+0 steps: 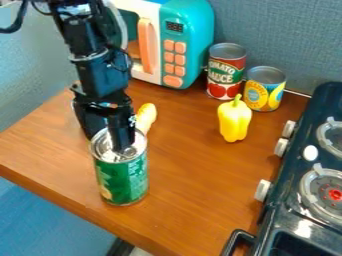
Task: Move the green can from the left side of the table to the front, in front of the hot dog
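The black gripper point(112, 136) hangs down at the top of a green can point(123, 180), overlapping its rim, with its lower end at the can's lid. The can stands upright on the wooden counter near the front left edge. Just behind the can and the gripper lies a pale yellow, elongated object point(146, 117), partly hidden. Farther right, a yellow toy pepper point(234, 120) stands with its stem up.
A teal and white toy microwave point(189, 30) with orange buttons is at the back. Beside it stand a red tomato can point(226, 72) and a yellow-labelled can point(264, 90). The dark toy stove point(299, 205) with knobs borders the right side.
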`<state>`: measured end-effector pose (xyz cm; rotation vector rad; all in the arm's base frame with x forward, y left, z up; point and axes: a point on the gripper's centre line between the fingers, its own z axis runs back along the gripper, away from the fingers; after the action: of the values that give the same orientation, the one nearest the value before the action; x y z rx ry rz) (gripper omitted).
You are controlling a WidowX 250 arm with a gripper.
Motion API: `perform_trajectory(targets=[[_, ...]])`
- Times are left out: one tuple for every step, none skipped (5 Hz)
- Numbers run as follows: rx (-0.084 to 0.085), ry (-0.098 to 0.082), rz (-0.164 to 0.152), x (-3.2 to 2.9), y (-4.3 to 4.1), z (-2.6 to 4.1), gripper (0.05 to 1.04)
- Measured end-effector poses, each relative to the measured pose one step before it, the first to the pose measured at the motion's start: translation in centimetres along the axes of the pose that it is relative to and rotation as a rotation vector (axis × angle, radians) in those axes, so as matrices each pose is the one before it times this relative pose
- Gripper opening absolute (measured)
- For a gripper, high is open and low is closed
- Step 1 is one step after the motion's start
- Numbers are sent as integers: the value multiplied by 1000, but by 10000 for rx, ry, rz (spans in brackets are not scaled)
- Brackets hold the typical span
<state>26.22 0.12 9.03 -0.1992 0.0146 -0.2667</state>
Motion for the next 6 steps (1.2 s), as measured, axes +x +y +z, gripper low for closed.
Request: perform_trajectory(targets=[[-271,420,-566,-33,-1918,-41,1001],[-77,220,-502,448,-2090,-182,1001],[-43,-145,137,348,-372,-68,1001],[154,-438,249,467,210,-144,1001],[247,-527,279,229,-230,64,1001],[660,-579,708,216,-25,-179,1001]])
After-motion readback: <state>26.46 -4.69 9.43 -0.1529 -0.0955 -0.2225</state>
